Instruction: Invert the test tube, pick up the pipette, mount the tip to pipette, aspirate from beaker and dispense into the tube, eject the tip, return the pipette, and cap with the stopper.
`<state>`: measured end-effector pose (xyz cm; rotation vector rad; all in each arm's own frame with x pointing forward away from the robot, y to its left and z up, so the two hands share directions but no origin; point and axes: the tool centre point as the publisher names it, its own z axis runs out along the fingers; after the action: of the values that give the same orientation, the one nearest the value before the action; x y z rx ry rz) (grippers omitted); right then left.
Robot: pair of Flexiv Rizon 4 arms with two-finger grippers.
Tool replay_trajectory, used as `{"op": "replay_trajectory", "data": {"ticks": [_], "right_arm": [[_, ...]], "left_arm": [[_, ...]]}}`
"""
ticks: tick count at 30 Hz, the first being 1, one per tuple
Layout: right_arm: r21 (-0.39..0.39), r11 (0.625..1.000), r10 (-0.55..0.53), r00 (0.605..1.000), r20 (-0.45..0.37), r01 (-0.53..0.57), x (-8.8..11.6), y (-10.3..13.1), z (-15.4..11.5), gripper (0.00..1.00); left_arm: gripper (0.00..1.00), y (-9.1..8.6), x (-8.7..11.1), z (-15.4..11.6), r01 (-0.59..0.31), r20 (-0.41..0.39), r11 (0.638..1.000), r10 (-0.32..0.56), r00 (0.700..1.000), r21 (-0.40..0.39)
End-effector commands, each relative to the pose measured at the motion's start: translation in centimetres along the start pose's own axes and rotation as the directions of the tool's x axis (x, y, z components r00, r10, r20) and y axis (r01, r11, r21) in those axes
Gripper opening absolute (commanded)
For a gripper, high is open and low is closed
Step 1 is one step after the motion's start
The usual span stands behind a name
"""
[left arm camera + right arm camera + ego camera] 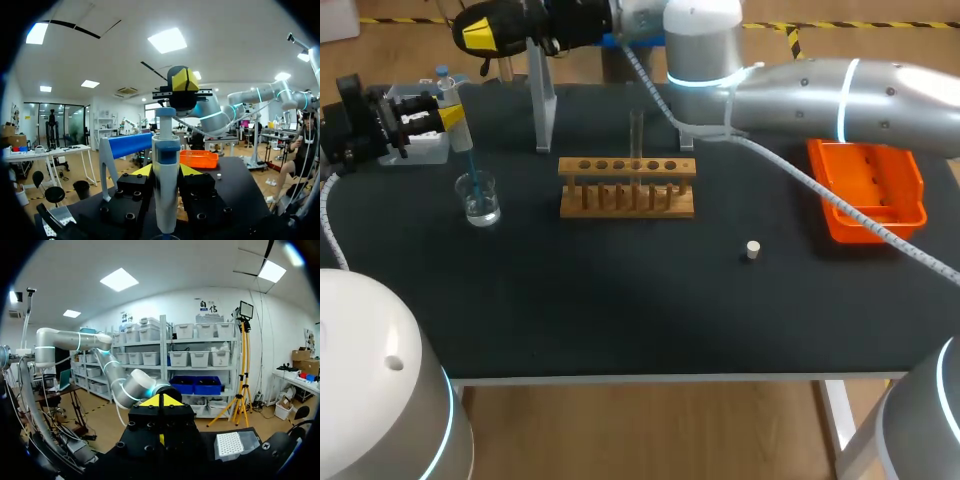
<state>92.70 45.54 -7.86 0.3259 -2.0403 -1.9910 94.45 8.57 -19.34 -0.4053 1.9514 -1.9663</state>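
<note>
My left gripper (442, 118) sat at the desk's (620, 310) far left edge, jaws clamped on the pipette (165, 200). The pipette hung upright, its blue tip (472, 165) reaching down into the beaker (479, 198) of clear liquid near that edge. My right arm (840, 95) crossed over the far edge. Its gripper (480, 30) was up above the far left corner, jaws pressed together on nothing. The rack (627, 187) stood mid-desk toward the far edge, with the tube (636, 135) upright in one of its holes. The stopper (752, 250) lay alone nearer the front, right of the rack. An orange bin (865, 190) sat at the right edge. A grey stand (542, 100) stood at the far edge, left of the rack.
</note>
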Motion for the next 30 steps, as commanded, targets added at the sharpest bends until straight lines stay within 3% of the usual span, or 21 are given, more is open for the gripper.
{"op": "replay_trajectory", "data": {"ticks": [1, 30], "right_arm": [[-0.004, 1.0, 0.0, 0.998, -0.056, 0.0, -1.0, -0.1, 0.9, 0.0], [-0.004, 0.999, -0.038, 0.999, -0.028, 0.037, -3.1, -1.1, 4.6, 0.0]], "left_arm": [[0.0, 0.0, -0.1, 0.0, 0.001, -0.001, 1.0, -0.001, 1.0, -0.002], [0.0, 0.0, -0.1, 0.0, 0.001, -0.001, 1.0, -0.001, 1.0, -0.002]]}}
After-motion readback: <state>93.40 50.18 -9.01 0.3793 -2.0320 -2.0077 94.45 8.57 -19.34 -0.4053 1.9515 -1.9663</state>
